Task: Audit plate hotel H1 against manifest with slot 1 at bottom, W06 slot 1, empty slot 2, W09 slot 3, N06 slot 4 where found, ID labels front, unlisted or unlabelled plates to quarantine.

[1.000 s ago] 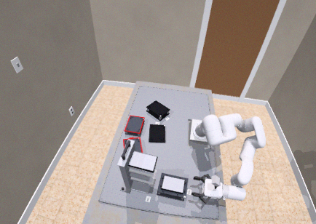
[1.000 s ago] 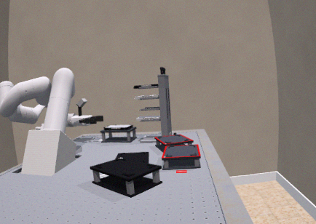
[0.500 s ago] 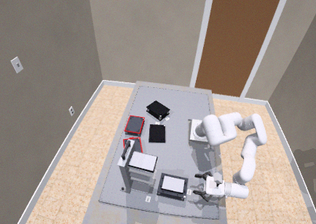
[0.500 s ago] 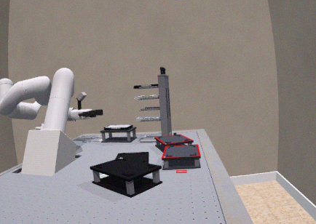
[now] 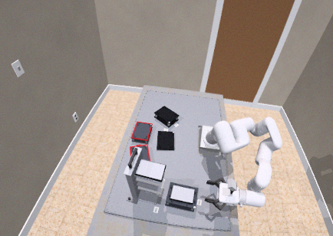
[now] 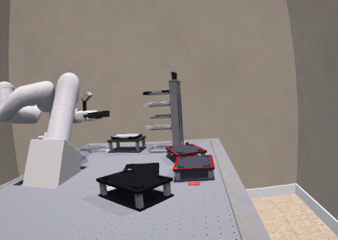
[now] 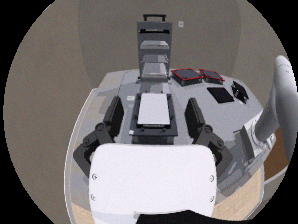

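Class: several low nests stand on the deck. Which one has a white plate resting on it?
The black nest nearest the open gripper, beside the plate hotel, carries the white plate; the others show only dark tops.

Our grey bench point(image 5: 215, 109) carries the plate hotel point(image 5: 130, 174), five nests, deck labels, and the arm's pedestal point(image 6: 51, 163).

Red-rimmed quarantine nests point(image 5: 141, 131), white plate point(image 5: 182, 194)

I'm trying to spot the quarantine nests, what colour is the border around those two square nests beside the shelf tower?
Red; both square nests show it clearest in the exterior view.
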Controlling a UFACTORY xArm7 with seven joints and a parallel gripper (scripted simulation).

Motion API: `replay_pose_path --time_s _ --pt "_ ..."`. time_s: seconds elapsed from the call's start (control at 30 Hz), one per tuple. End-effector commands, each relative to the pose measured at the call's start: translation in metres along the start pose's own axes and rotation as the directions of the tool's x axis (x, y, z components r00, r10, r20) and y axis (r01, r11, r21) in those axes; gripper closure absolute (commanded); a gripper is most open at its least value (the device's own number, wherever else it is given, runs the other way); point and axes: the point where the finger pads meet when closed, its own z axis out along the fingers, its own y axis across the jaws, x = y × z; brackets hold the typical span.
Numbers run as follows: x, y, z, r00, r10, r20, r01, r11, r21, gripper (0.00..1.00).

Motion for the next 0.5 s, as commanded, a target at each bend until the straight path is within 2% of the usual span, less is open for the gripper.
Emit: replay_pose_path --time_s 0.0,0.3,0.47 --pt "0.005 -0.0001 -0.0002 1.0 0.002 0.002 -0.002 1.0 0.0 0.0" --pt "0.005 -0.0001 -0.0002 1.0 0.002 0.002 -0.002 1.0 0.0 0.0" --pt "0.0049 -0.0002 -0.0002 0.996 0.002 0.085 -0.002 1.0 0.0 0.0"
